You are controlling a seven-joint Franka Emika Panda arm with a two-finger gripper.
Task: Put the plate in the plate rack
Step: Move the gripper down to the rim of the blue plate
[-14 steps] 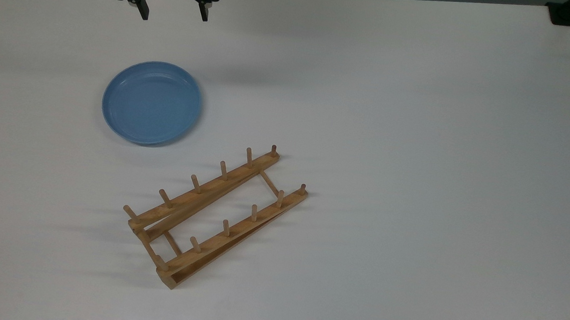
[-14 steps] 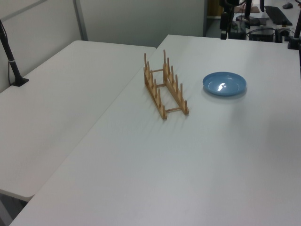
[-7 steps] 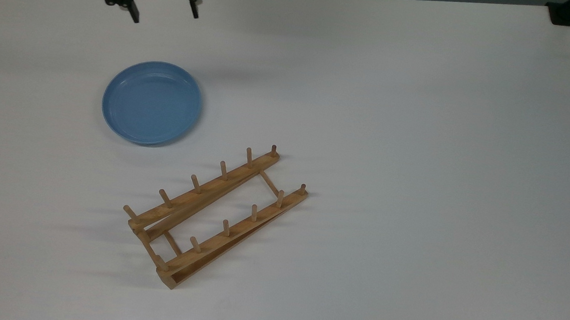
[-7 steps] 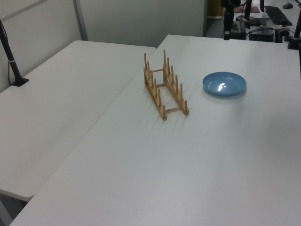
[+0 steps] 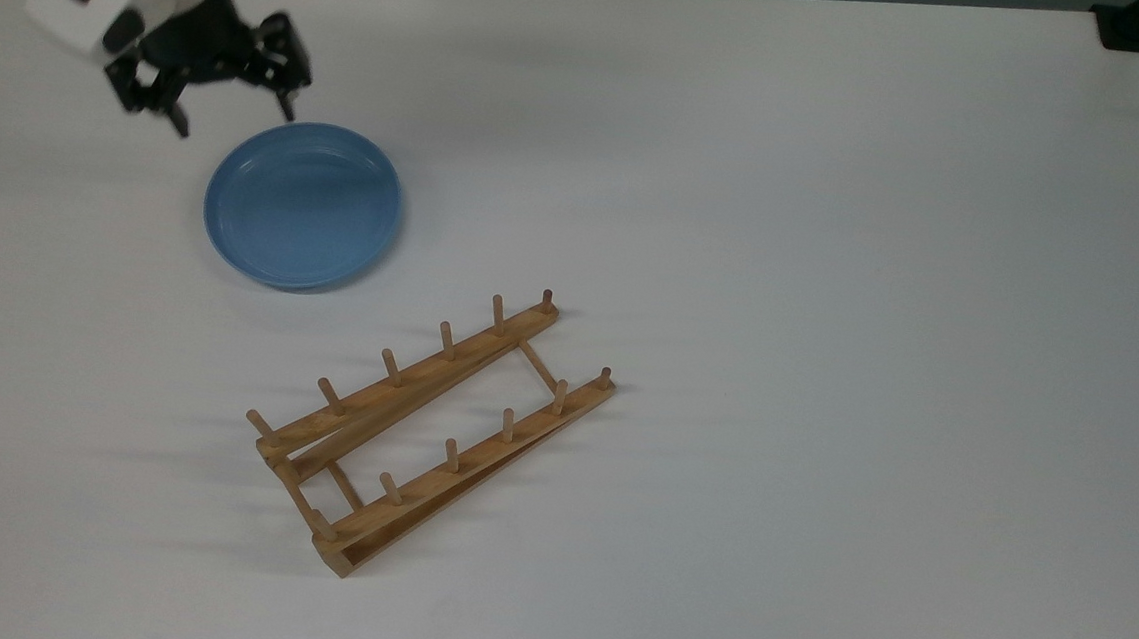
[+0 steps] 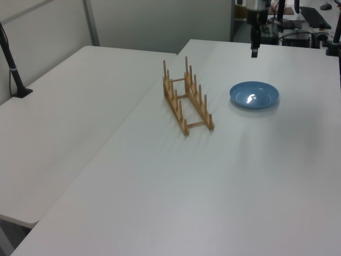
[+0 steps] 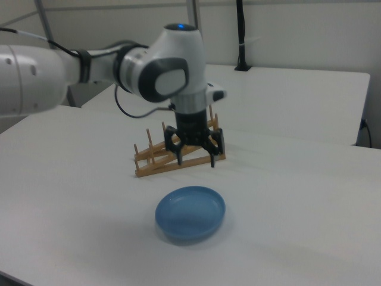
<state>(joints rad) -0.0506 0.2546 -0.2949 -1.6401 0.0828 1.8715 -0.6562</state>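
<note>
White table (image 5: 837, 228), plate (image 5: 303, 205) flat, jaws (image 7: 195, 157) spread above — rack (image 5: 426, 430) apart.

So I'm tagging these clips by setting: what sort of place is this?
Probably a lab or office workroom, not a kitchen. The robot arm works on plain white tables pushed together, with a partition wall behind and a cluttered desk beyond. The plate and rack look like props.

Plate (image 5: 303, 206): light-blue, smooth, glossy; bright glare spot in left view; looks plastic or glazed.
Plate rack (image 5: 426, 432): light-brown wood, matt, grain faint; round dowel pegs.
Table (image 5: 833, 278): white, smooth, matt with soft sheen.
Gripper (image 7: 195, 155): black, matt, plastic-looking fingers.
Arm (image 7: 166, 71): white glossy shell, dark grey joints.
</note>
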